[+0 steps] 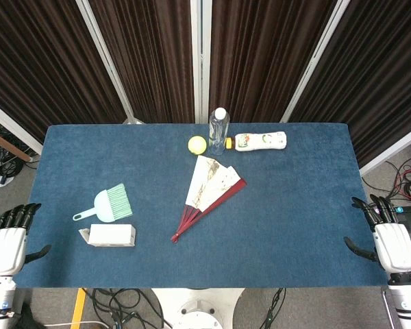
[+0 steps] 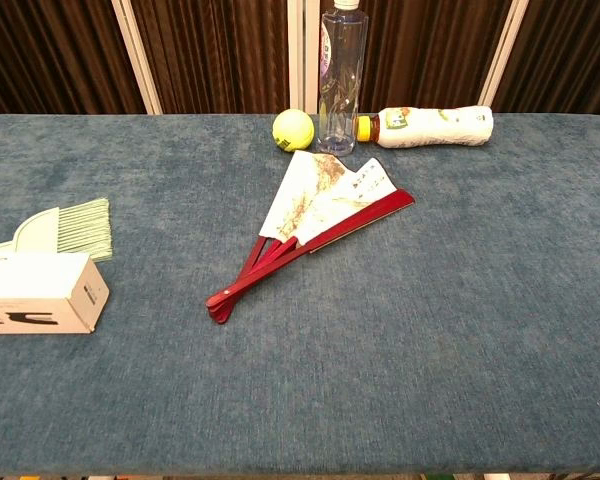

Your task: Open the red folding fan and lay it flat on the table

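Two hands rest empty at the table's near corners, fingers apart.
One red folding fan point(image 1: 207, 196), partly spread, lies flat midway between left hand point(image 1: 5, 247) and right hand point(image 1: 392, 243), well apart from both. Beyond it: one clear bottle point(image 1: 218, 130) upright, contents unclear, one white bottle point(image 1: 260, 141) lying down, one yellow ball point(image 1: 197, 144).

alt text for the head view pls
A red fan lies partly open in the middle of a blue table, with both hands, left and right, open at the near corners, holding nothing. A ball and two bottles sit behind it; a brush and box lie left.
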Tool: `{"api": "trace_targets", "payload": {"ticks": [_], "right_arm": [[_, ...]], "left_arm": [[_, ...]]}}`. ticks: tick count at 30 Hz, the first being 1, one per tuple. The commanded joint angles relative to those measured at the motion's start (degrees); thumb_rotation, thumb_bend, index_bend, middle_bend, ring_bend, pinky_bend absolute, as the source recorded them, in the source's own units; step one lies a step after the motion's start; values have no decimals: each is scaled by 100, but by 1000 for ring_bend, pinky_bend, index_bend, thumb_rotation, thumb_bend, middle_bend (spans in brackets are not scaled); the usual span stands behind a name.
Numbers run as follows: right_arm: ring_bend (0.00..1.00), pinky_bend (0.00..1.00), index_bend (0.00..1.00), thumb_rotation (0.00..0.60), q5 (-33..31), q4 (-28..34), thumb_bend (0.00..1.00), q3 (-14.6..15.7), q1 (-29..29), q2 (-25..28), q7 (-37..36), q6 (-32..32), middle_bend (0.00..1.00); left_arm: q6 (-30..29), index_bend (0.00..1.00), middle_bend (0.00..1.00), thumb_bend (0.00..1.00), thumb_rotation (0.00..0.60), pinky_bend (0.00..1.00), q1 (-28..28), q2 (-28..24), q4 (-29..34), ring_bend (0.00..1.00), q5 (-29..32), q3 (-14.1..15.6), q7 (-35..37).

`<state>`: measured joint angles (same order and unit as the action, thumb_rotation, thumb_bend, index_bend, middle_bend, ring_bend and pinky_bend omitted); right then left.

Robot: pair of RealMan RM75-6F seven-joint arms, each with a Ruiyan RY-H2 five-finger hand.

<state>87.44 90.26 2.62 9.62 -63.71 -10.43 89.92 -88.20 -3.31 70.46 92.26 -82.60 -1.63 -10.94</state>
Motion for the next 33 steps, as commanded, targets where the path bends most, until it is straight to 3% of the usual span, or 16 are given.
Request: {"api": "trace_targets", "payload": {"ticks": [1,8,15,22,33], "right_arm": [[36,18,134,600,37,20,137,-25,-18,-8,23,-31,253],[37,17,140,600,273,104,138,-92,71,22,142,-213,264],[69,17,262,600,533,-7,132,-473,930,-390,585,-1177,351],[77,17,369,600,-36,-748,4,-1065,2129,-1758,1091,-2712,379],[79,17,422,600,-233,-3146,21,-1427,3259,-4245,1492,-3220,393]], "left_arm": [[28,136,141,93,600,158,4,10,-13,114,18,-9,-11],[25,136,141,93,600,158,19,24,-2,114,20,-43,12],[-9,136,141,93,600,158,7,17,-20,114,-43,-94,78],[-1,136,141,93,600,158,-29,0,-31,114,-143,-111,110],[69,136,141,93,600,158,-60,7,-127,114,-102,-166,279]]}}
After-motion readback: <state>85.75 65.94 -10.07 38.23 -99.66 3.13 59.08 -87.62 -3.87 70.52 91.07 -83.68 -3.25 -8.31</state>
